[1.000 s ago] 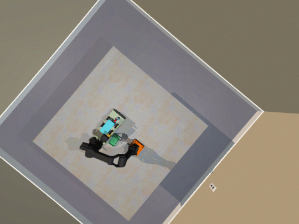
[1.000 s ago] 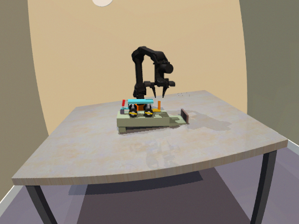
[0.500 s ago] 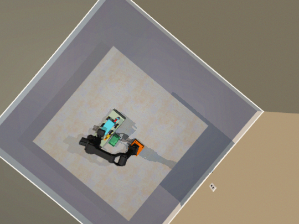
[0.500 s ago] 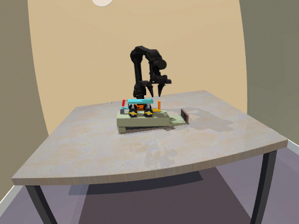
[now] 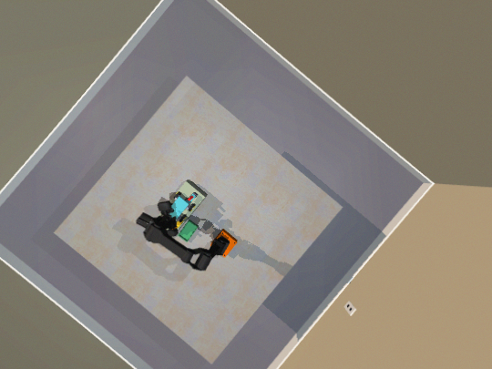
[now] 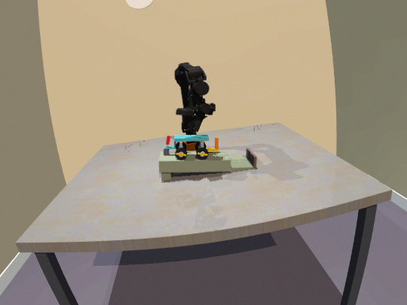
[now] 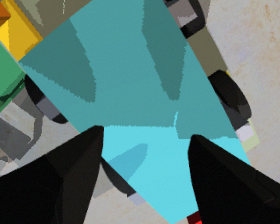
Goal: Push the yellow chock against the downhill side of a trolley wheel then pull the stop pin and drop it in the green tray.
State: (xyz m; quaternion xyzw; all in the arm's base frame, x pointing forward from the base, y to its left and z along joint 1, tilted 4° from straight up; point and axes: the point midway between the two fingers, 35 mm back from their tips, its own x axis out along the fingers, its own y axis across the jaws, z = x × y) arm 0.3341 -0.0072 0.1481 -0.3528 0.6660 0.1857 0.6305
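The trolley with a cyan deck [image 5: 179,207] [image 6: 191,138] [image 7: 120,75] stands on the pale green ramp [image 5: 186,188] [image 6: 196,166] [image 7: 207,50]. The yellow chock [image 5: 179,224] [image 6: 213,150] [image 7: 22,36] sits at its downhill side, its orange handle upright; in the exterior view it appears against the downhill wheel. The red-headed stop pin [image 5: 190,198] [image 6: 168,140] [image 7: 194,218] stands at the uphill end. My gripper [image 7: 147,139] is open and empty above the trolley's deck, with the pin beyond the fingertips at the wrist view's bottom edge. The green tray [image 5: 189,231] [image 7: 7,80] lies beside the ramp.
The arm's orange base [image 5: 231,240] [image 6: 194,145] stands past the tray. A dark upright plate [image 6: 252,158] closes the ramp's low end. The arm's links reach over the table near the tray.
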